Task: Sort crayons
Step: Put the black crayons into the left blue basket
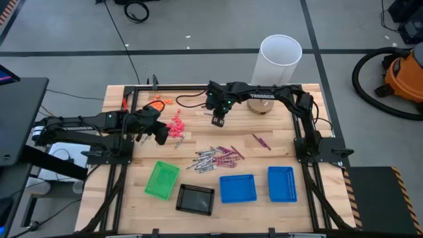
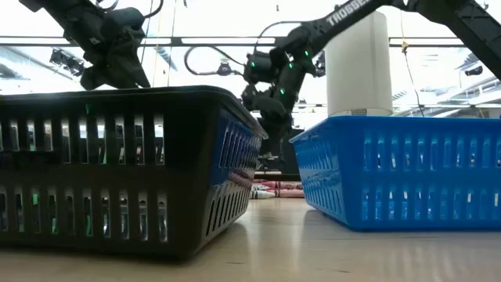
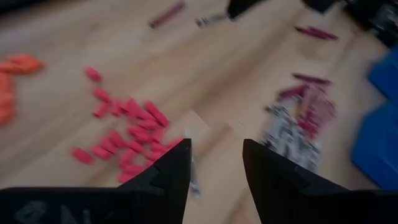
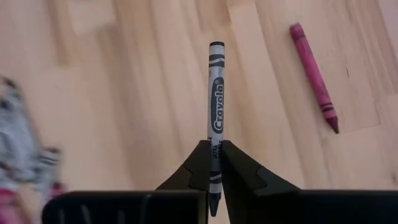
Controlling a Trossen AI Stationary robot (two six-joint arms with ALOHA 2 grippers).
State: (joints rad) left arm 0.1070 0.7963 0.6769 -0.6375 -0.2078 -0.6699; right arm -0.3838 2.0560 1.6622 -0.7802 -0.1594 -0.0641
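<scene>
A heap of maroon and grey-white crayons [image 1: 218, 157] lies mid-table, with a few maroon ones [image 1: 261, 141] apart to its right. My right gripper [image 1: 217, 119] hangs above the table beyond the heap, shut on one grey-white crayon [image 4: 216, 99]. A single maroon crayon [image 4: 314, 74] lies on the wood below it. My left gripper [image 1: 158, 134] stands open beside the pink bits [image 1: 175, 127], nothing between its fingers [image 3: 216, 149]. A grey crayon [image 3: 194, 177] lies on the table under it. My right gripper pinches the grey-white crayon between its two fingertips, near its pointed end [image 4: 215, 152]. The fingers slant steeply down from above, and the crayon lies roughly across them. Most of the crayon sticks out past the fingertips, lifted clear of the table.
Along the near edge stand a green tray [image 1: 162, 180], a black tray [image 1: 195, 198] and two blue trays [image 1: 237, 188] [image 1: 281, 183]. Orange bits [image 1: 158, 104] lie far left, and a white cylinder [image 1: 280, 59] stands beyond the far edge.
</scene>
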